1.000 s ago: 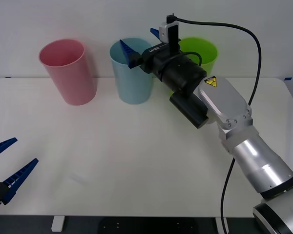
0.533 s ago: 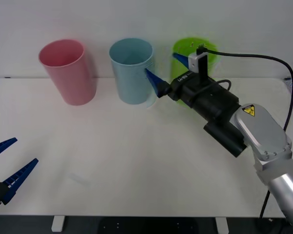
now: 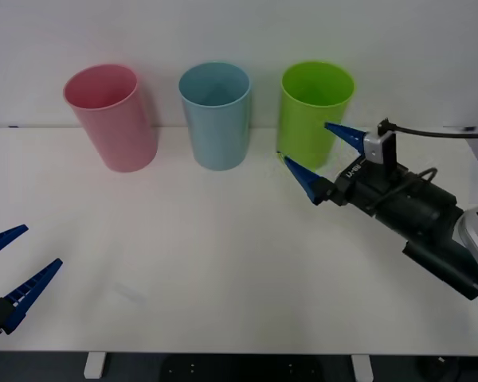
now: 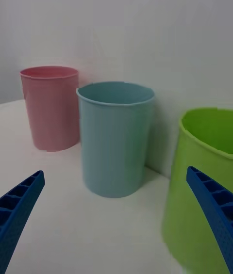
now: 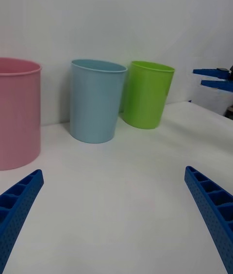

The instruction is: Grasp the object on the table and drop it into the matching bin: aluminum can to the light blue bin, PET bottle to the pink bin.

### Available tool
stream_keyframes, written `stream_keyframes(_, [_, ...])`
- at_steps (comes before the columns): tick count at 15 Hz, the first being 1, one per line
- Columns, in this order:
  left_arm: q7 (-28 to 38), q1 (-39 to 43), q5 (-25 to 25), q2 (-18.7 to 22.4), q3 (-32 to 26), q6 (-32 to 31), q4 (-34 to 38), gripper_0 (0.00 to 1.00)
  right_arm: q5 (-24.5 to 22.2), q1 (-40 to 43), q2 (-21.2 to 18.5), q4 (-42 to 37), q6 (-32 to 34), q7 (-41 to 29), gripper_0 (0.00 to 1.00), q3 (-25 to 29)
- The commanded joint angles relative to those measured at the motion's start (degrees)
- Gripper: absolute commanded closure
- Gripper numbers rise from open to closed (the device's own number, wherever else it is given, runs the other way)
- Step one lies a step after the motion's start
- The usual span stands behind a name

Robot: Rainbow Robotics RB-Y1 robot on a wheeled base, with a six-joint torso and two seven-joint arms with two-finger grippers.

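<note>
The right gripper (image 3: 317, 156), jaws wide and empty, hovers at the green bin's (image 3: 315, 111) four o'clock. No can lies on the table (image 3: 223, 263); retreat clear of bins.

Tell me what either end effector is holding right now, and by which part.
Nothing is held. The right end effector is open beside the lime green bin; the left end effector is open, high over the table.

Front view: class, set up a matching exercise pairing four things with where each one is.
Things:
1. pink bin
2. light blue bin
3. right pincer
4. left pincer

Places:
A. open, before the lime green bin
B. middle of the row
C. open, at the table's near left edge
D. left end of the row

Pairs: 1-D, 2-B, 3-A, 4-C
</note>
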State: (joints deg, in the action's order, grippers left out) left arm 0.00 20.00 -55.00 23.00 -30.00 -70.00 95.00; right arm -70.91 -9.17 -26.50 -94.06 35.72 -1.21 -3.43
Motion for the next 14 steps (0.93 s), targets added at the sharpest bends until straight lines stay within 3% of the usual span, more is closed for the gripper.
stream_keyframes(1, [0.0,0.0,0.0,0.0,0.0,0.0,0.0,0.0,2.8,4.3,-2.2,0.0,5.3,3.9,0.0,3.9])
stream_keyframes(14, [0.0,0.0,0.0,0.0,0.0,0.0,0.0,0.0,6.0,20.2,-3.2,-0.1,29.8,5.4,0.0,23.4])
